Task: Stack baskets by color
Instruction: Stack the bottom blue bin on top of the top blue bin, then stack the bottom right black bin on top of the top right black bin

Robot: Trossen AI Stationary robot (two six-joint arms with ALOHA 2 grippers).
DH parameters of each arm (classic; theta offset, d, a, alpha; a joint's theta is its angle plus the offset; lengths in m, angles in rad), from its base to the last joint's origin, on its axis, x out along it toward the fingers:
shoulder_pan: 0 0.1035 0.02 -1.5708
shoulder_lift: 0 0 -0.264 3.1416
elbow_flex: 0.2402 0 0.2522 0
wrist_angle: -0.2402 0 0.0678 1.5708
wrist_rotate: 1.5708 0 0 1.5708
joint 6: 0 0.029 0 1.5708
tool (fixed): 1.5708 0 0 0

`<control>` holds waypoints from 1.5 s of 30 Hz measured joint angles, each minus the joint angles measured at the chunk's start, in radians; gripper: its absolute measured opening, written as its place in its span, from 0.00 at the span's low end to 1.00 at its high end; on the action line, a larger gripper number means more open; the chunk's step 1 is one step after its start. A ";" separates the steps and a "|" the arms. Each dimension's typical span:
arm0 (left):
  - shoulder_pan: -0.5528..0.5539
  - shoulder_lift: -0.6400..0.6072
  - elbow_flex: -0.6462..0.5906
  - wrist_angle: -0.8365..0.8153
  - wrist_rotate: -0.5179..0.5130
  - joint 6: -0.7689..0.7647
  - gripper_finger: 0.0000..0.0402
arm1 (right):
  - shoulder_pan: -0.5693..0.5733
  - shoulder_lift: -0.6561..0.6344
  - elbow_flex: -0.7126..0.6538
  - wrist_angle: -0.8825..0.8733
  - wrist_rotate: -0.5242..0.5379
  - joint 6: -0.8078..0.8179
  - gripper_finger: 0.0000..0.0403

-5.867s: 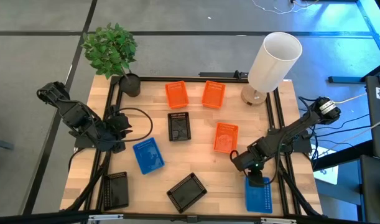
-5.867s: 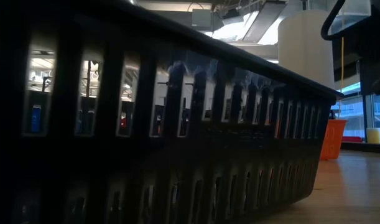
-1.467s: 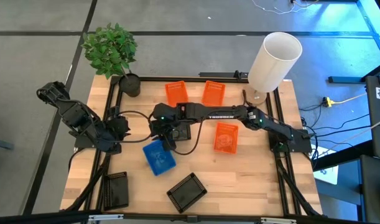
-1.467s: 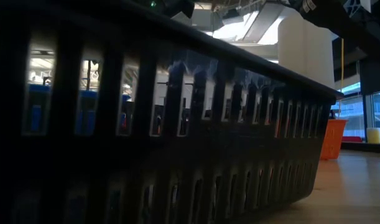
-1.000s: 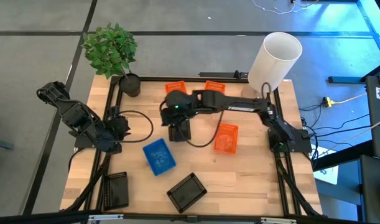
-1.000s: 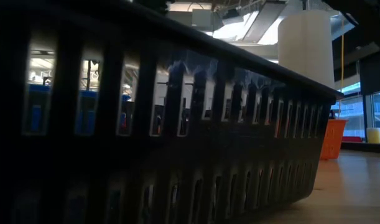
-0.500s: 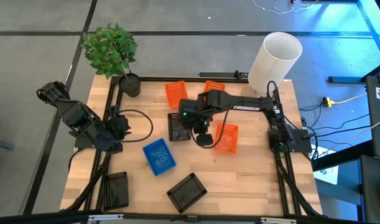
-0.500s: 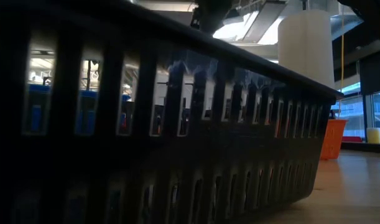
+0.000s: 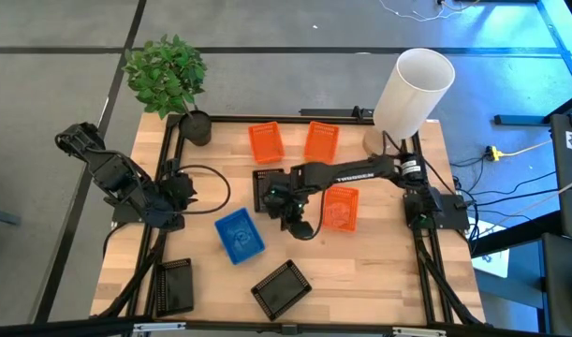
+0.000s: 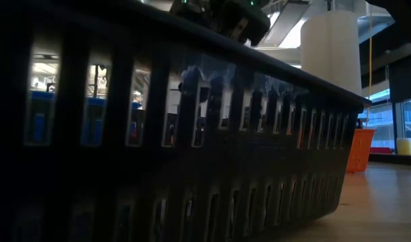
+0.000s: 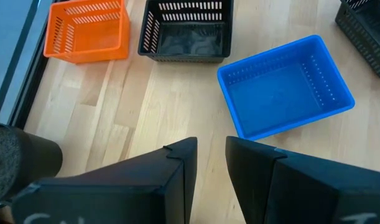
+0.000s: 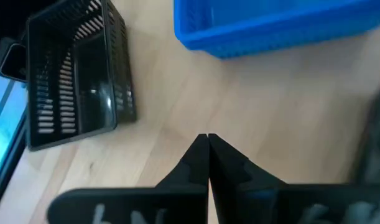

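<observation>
Wooden desk (image 9: 360,281) inside a black frame, plant (image 9: 166,75) and white lamp (image 9: 412,89) at the far corners. Right gripper (image 9: 297,223) reaches over mid-desk between the blue basket (image 9: 239,235) and an orange basket (image 9: 341,207), jaws closed, holding nothing. Left gripper (image 9: 180,192) waits at the left edge, jaws open and empty. Two more orange baskets (image 9: 266,142) sit near the far edge; black baskets lie mid-desk (image 9: 264,190) and along the near edge (image 9: 282,288).
</observation>
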 joint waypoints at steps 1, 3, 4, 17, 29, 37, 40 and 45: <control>0.000 0.000 0.000 0.000 0.000 0.000 0.19 | 0.004 0.000 -0.019 0.046 -0.007 -0.002 0.00; 0.000 0.000 0.000 0.000 0.000 0.000 0.19 | 0.012 0.000 -0.044 0.127 -0.024 -0.004 0.00; 0.000 0.000 0.000 0.000 0.000 0.000 0.19 | 0.016 0.000 -0.055 0.161 -0.037 -0.005 0.00; 0.000 0.000 0.000 0.000 0.002 0.000 0.19 | 0.050 0.076 -0.108 0.349 -0.092 -0.073 0.00; 0.001 0.000 0.000 -0.001 0.001 -0.028 0.19 | 0.048 0.127 -0.109 0.633 -0.164 -0.169 0.00; 0.001 0.000 0.000 -0.001 0.001 -0.053 0.19 | 0.045 0.126 -0.107 0.716 -0.012 -0.186 0.00; 0.001 0.000 0.000 -0.001 0.001 -0.053 0.19 | 0.035 0.120 -0.089 0.693 0.015 -0.114 0.00; 0.001 0.000 0.000 -0.002 0.001 -0.052 0.19 | 0.008 0.061 -0.009 0.543 0.052 0.007 0.00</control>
